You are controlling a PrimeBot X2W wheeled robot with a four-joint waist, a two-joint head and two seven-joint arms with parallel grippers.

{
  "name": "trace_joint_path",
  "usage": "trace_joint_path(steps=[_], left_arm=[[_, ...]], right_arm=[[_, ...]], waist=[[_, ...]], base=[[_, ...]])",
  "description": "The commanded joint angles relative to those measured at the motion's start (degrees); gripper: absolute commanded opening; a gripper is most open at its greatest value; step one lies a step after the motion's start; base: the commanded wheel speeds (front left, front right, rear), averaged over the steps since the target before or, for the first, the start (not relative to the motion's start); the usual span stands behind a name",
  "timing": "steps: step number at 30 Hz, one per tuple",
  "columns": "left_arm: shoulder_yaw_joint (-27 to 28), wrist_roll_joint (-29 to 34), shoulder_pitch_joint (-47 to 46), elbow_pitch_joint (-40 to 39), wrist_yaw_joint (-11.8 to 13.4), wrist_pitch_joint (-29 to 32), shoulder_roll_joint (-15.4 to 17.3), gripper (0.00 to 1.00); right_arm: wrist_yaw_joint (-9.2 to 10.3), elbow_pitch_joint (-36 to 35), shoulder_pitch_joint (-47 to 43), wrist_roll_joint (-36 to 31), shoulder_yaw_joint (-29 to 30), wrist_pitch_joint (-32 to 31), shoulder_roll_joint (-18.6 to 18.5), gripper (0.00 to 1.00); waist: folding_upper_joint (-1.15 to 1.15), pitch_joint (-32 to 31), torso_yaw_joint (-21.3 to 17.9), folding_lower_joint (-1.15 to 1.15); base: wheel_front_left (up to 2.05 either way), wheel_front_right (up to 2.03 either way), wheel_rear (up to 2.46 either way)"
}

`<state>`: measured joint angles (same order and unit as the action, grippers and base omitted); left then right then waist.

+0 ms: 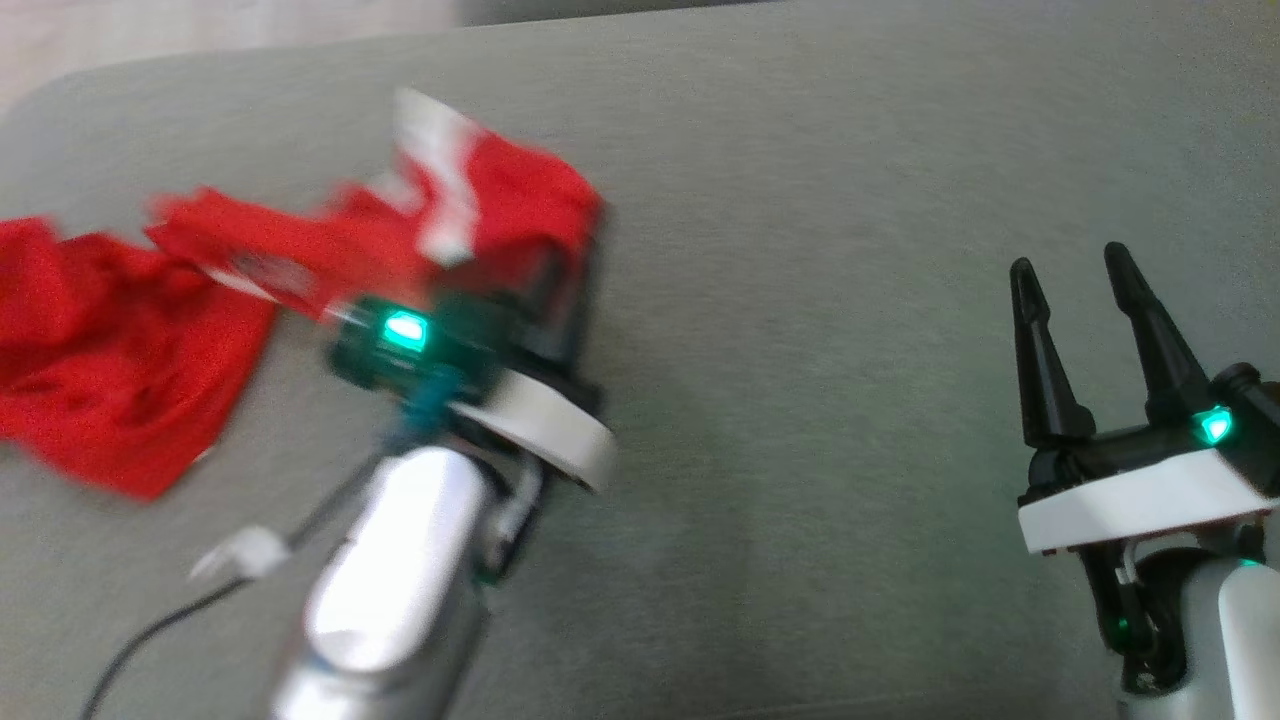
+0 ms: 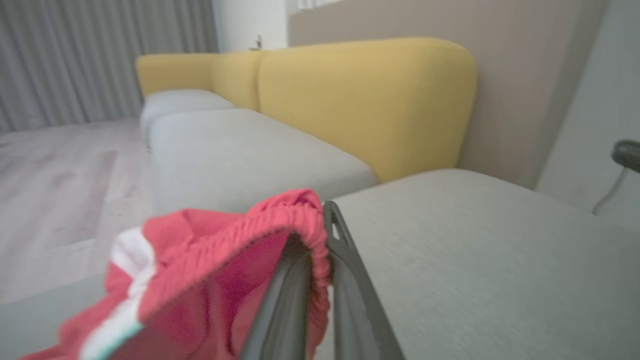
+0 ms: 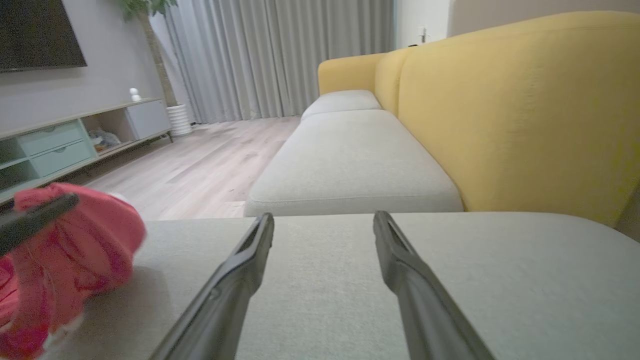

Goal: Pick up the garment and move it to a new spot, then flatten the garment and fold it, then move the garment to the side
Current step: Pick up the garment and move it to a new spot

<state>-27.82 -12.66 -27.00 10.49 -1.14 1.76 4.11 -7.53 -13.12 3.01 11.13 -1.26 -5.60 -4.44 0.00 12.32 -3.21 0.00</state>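
Soft, even indoor light; motion blur smears the garment (image 1: 120, 340).

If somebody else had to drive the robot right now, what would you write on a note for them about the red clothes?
Left gripper: shut on the red garment, pinching its elastic edge.
Right gripper: open, empty, above the grey cushion.
Garment: crumpled; the rest trails on the cushion toward the robot's left.
Done: grasp.
To do: set it in a new spot, flatten, fold, move aside.
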Motion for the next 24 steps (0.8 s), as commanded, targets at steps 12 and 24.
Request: trace_joint_path(steps=[12,24], left_arm=[[-22.97,-7.70,-3.67,7.91,-4.28,-1.82,-1.21,0.00],[-27.24,-14.75,-8.04,11.38,3.55,-12.27,-1.23,1.00]], right_arm=[[0.04,2.44,1.38,2.04,-0.17,3.25,1.18,1.00],[0.04,3.44,1.46,1.17,0.91,3.26,1.44,1.00]], waist=[[0.00,3.88,-12.99,0.00],[0.00,1.27,-7.34,0.00]], base=[[0.00,0.00,0.00],[0.00,0.00,0.00]])
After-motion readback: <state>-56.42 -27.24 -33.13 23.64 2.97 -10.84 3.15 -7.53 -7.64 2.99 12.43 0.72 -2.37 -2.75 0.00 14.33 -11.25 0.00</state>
